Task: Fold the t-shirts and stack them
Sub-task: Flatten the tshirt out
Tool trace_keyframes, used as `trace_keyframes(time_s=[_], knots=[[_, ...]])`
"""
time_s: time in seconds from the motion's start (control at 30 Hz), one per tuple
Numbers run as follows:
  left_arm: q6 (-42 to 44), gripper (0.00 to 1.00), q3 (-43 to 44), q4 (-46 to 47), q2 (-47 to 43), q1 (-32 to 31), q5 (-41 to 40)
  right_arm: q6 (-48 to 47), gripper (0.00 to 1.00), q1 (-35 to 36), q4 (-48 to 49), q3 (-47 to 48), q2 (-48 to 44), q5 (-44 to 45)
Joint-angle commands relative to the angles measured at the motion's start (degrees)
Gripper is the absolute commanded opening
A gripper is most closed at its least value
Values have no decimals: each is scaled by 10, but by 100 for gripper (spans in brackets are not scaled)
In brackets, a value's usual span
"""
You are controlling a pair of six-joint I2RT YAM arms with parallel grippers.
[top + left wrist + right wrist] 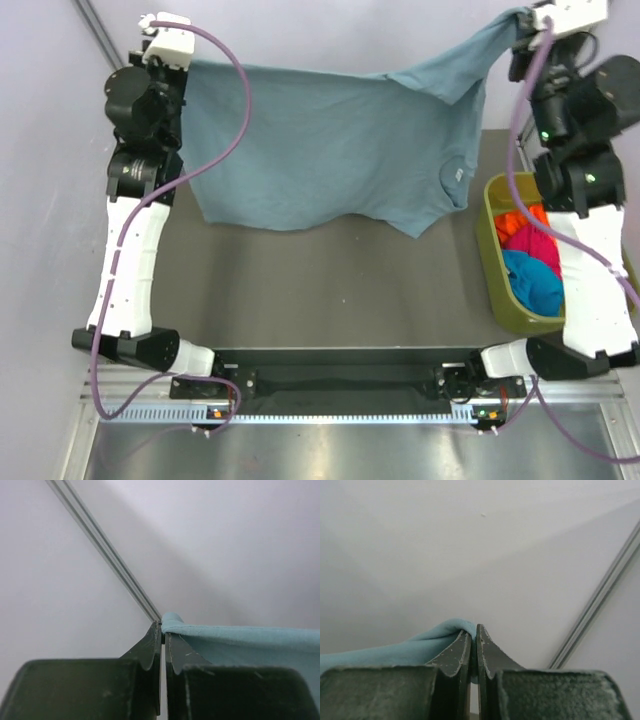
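A large grey-blue t-shirt [330, 150] hangs stretched in the air above the far half of the dark table [330, 290]. My left gripper [182, 62] is raised at the far left, shut on one corner of it [172, 621]. At the far right, also raised, my right gripper [527, 20] is shut on the other corner [455, 627]. A small white neck tag [453, 173] shows near the shirt's right side. Its lower hem hangs close to the table. Orange [510, 222], magenta [535, 243] and turquoise [533, 282] t-shirts lie bunched in a bin.
The olive-green bin [493, 270] stands at the table's right edge beside my right arm [590, 270]. A pale wall with a metal rail [110, 552] is close behind both grippers. My left arm [135, 260] rises along the table's left edge.
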Motion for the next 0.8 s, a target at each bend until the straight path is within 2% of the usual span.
trace_keyframes(time_s=[0.0,0.17,0.5,0.67,0.77], knots=[[5,0,3,105,-57,2,7,35,0,-10,51,20,-79,-17],[-4,0,11,140,-91,2,24,50,0,-33,65,41,-123,-47],[5,0,47,153,-147,2,31,97,0,-59,61,82,-195,-86],[22,0,49,152,-149,2,36,86,0,-65,79,110,-183,-89],[52,0,20,152,-150,2,40,81,0,-65,88,98,-169,-90]])
